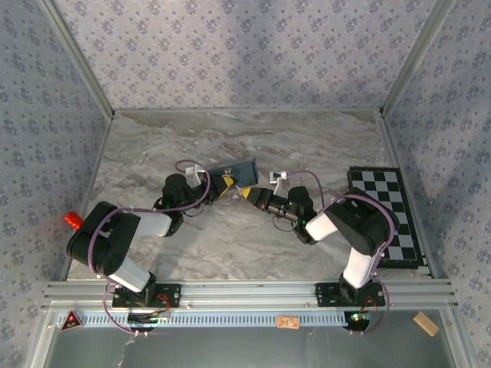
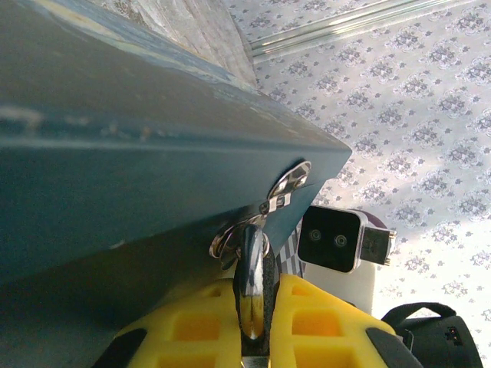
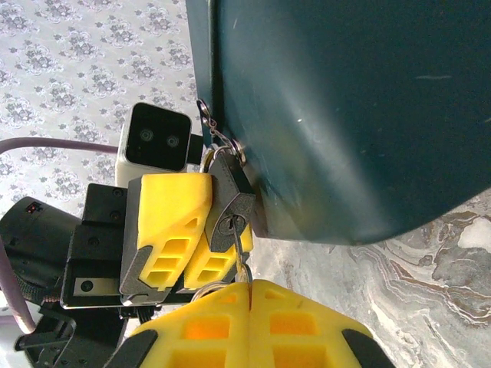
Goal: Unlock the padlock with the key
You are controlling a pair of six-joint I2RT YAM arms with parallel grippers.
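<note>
The padlock (image 3: 230,201) is a small black block hanging from the metal hasp (image 3: 222,142) of the blue box (image 3: 345,115). The yellow fingers (image 3: 173,222) of my left gripper (image 2: 257,291) are shut on the padlock's body (image 2: 268,299), and its shiny shackle (image 2: 252,276) passes through the hasp ring (image 2: 288,184). My right gripper (image 3: 249,285) is shut on the key (image 3: 244,257), whose blade sits in the padlock's keyhole. From above, the left gripper (image 1: 224,184) and right gripper (image 1: 249,193) meet just in front of the box (image 1: 236,169).
A black-and-white chessboard (image 1: 387,215) lies at the right side of the marble table (image 1: 230,245). A red knob (image 1: 73,221) sits by the left arm. A small wooden block (image 1: 424,323) lies below the front rail. Patterned walls enclose the table.
</note>
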